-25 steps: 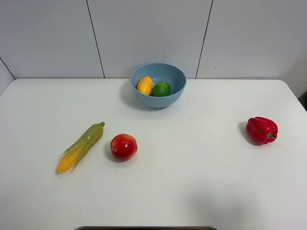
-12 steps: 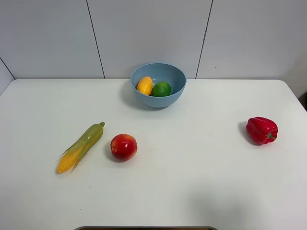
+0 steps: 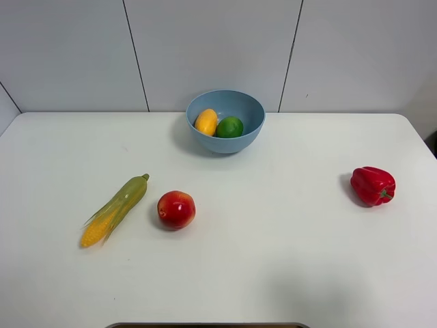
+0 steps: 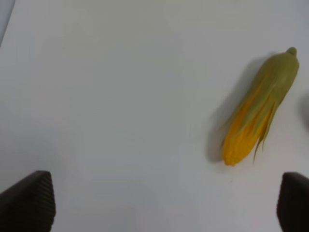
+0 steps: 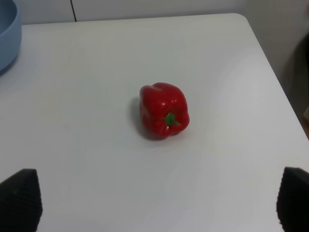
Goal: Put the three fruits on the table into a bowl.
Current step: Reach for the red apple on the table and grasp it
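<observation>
The light blue bowl (image 3: pixel 226 121) stands at the back middle of the white table (image 3: pixel 273 273). The yellow-orange mango-like fruit (image 3: pixel 206 121) and the green lime (image 3: pixel 230 127) lie inside it. The red apple (image 3: pixel 176 209) sits on the table, front left of the bowl. Neither gripper shows in the exterior high view. My left gripper (image 4: pixel 164 205) is open and empty above the table near the corn. My right gripper (image 5: pixel 159 205) is open and empty, a way back from the pepper. The bowl's rim (image 5: pixel 7 43) shows at the right wrist view's edge.
A green-husked corn cob (image 3: pixel 116 209) lies left of the apple and shows in the left wrist view (image 4: pixel 258 111). A red bell pepper (image 3: pixel 372 185) sits at the right, also in the right wrist view (image 5: pixel 164 110). A grey panelled wall stands behind the table.
</observation>
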Controlling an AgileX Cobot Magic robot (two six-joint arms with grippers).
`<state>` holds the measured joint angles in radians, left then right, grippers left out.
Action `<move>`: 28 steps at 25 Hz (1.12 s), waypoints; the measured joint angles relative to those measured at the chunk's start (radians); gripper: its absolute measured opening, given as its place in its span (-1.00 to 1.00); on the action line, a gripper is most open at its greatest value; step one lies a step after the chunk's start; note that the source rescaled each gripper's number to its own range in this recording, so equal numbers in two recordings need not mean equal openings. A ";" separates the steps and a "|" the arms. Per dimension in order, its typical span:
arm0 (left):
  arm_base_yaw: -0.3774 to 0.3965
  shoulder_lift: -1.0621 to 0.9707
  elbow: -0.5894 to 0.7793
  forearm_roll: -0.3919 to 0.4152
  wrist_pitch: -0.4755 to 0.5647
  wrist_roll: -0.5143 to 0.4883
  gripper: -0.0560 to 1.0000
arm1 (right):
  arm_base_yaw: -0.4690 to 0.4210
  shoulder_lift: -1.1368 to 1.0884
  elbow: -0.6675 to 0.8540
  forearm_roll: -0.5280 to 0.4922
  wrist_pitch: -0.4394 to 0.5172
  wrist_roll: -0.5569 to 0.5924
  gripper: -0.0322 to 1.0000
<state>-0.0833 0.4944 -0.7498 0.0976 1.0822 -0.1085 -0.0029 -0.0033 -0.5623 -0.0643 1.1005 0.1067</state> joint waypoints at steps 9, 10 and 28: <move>-0.054 0.315 -0.179 0.008 -0.100 0.037 0.55 | 0.000 0.000 0.000 0.000 0.000 0.000 0.99; -0.087 0.334 -0.188 0.008 -0.105 0.037 0.55 | 0.000 0.000 0.000 0.000 0.000 0.000 0.99; -0.610 0.814 -0.416 0.130 -0.147 0.099 0.55 | 0.000 0.000 0.000 0.001 0.000 0.000 0.99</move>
<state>-0.6937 1.3081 -1.1656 0.2271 0.9356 -0.0092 -0.0029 -0.0033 -0.5623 -0.0635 1.1005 0.1067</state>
